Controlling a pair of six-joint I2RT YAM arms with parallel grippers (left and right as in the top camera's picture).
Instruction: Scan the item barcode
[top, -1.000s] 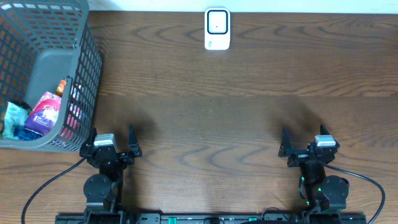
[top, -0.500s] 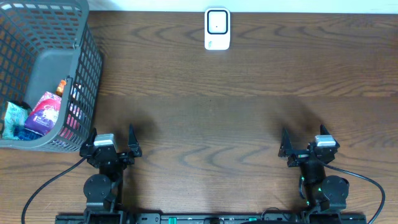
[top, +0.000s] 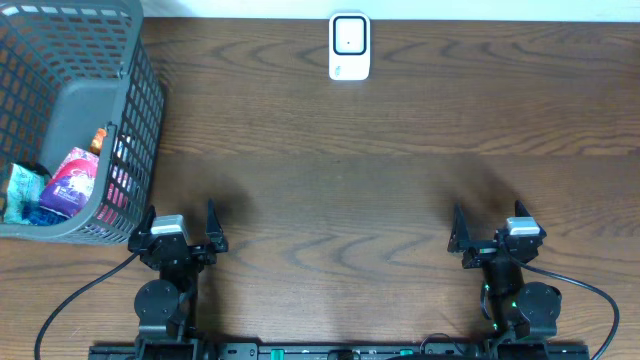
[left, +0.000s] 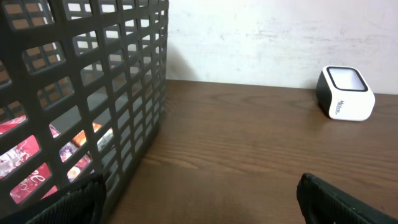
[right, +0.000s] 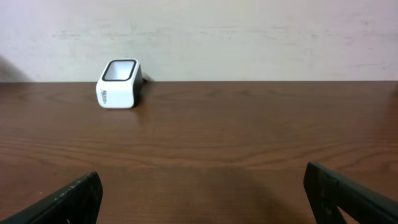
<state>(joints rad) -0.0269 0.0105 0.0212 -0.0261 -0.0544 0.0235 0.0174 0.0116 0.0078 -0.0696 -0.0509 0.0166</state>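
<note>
The white barcode scanner (top: 349, 46) stands at the table's far edge, near the middle; it also shows in the left wrist view as the scanner (left: 347, 93) and in the right wrist view as the scanner (right: 118, 84). Packaged items lie in the grey mesh basket (top: 135, 90) at the far left: a pink packet (top: 72, 180), a teal packet (top: 20, 190) and a small orange piece (top: 100, 138). My left gripper (top: 181, 218) rests open at the near edge, just beside the basket's corner. Also at the near edge, to the right, my right gripper (top: 488, 225) stands open and holds nothing.
In the left wrist view the basket wall (left: 124, 93) fills the left half, with red packaging (left: 25, 155) visible through the mesh. Bare dark wood table (top: 340, 190) lies between the grippers and the scanner. A pale wall rises behind the table's far edge.
</note>
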